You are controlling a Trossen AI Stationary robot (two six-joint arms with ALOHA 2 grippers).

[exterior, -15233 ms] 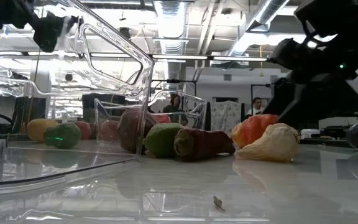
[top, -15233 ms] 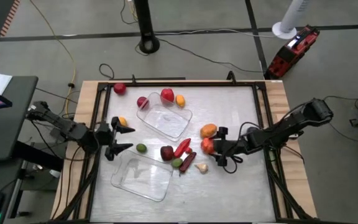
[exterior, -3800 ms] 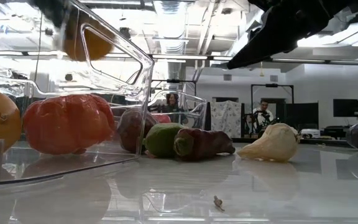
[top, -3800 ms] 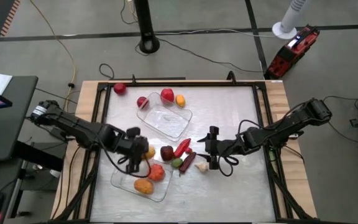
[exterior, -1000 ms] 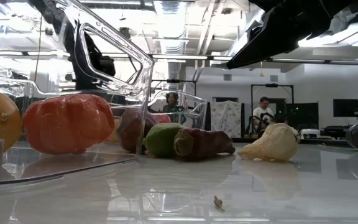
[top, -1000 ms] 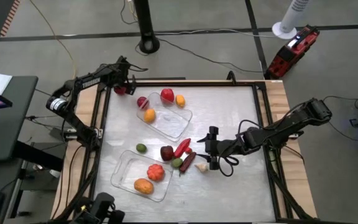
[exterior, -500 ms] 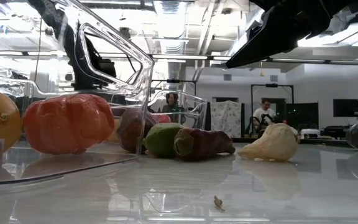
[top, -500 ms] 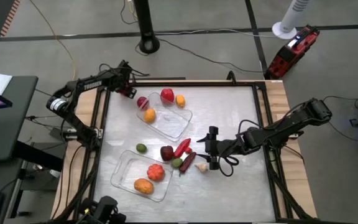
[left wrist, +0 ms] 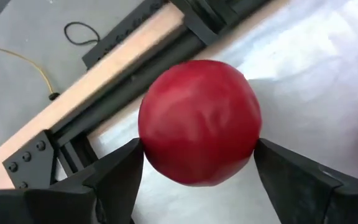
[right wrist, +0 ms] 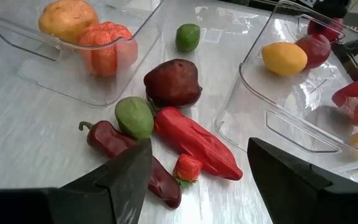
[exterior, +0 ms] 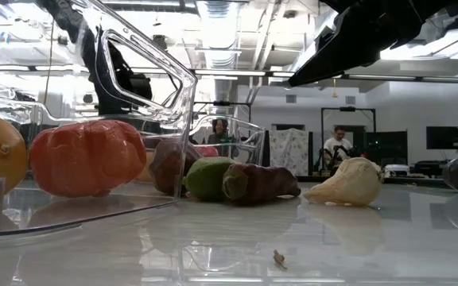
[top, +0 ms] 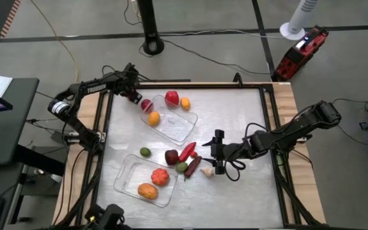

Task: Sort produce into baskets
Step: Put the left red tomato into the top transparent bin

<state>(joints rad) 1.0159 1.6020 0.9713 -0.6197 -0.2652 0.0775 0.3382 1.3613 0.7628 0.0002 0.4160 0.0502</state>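
Two clear shallow plastic trays sit on the table. The near tray [top: 125, 181] holds two pieces: a yellow-orange round fruit [top: 147, 191] and a ribbed red-orange tomato-like one [top: 160, 177]. The far tray [top: 177, 124] holds one yellow lemon-shaped fruit [top: 153, 117].

Three more pieces lie along the far tray's back edge: a dark red round piece [top: 146, 105] right at its corner (inside or outside the wall, I cannot tell), a bright red one [top: 172, 98] and a small orange one [top: 185, 102].

Between the trays, one small green lime [top: 145, 152] lies alone. Near it is a cluster of six: a dark maroon round fruit [right wrist: 173, 82], a green oval fruit [right wrist: 134, 117], a long red pepper [right wrist: 196, 142], a dark maroon chili [right wrist: 129, 160], a tiny red strawberry [right wrist: 188, 168] and a whitish garlic bulb [exterior: 348, 181].

The left gripper [top: 131, 94] is at the table's far left corner. Its fingers [left wrist: 117, 177] are pressed against both sides of a smooth red round fruit [left wrist: 197, 121]. The right gripper [top: 217, 152] hangs over the cluster, jaws spread wide with nothing between them.
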